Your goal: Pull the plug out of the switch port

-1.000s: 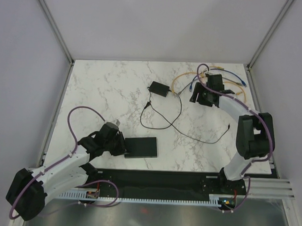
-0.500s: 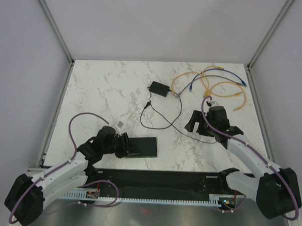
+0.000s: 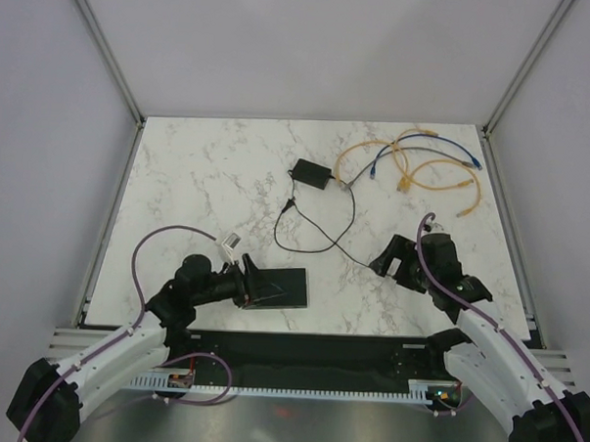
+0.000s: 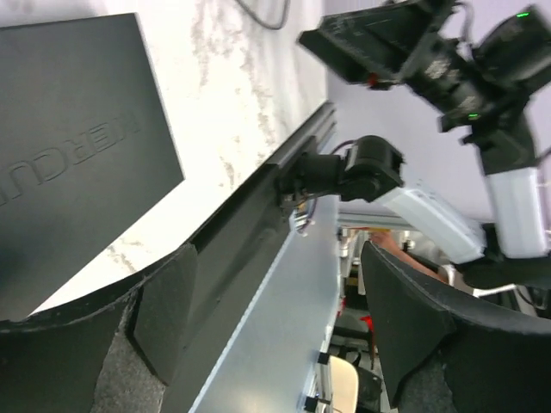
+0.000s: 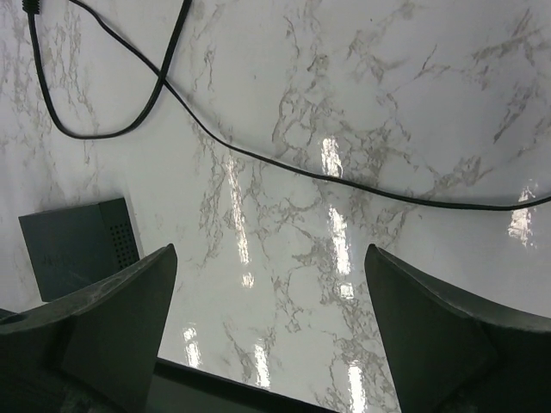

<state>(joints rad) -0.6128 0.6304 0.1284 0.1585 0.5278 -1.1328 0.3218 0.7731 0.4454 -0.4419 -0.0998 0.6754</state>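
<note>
The switch [image 3: 282,287] is a flat black box lying near the table's front edge, left of centre. No cable runs into it in any view, and I cannot single out the plug. My left gripper [image 3: 250,283] hangs at the switch's left end, tilted, open and empty. In the left wrist view the switch [image 4: 69,146] fills the upper left, and the left gripper [image 4: 284,331] spans the table's front rail. My right gripper [image 3: 392,257] hovers open over bare marble at the right. In its wrist view the right gripper [image 5: 271,335] is empty, with a switch corner [image 5: 77,245] at left.
Loose yellow and blue cables [image 3: 425,168] lie tangled at the back right. A smaller black box [image 3: 312,173] sits at the back centre, its thin black leads [image 3: 318,244] looping over the middle of the table. One lead [image 5: 344,181] crosses under the right gripper.
The left gripper has opened and drawn back a little from the switch. The right arm swung from the cables at the back right towards the front, its gripper opening wide.
</note>
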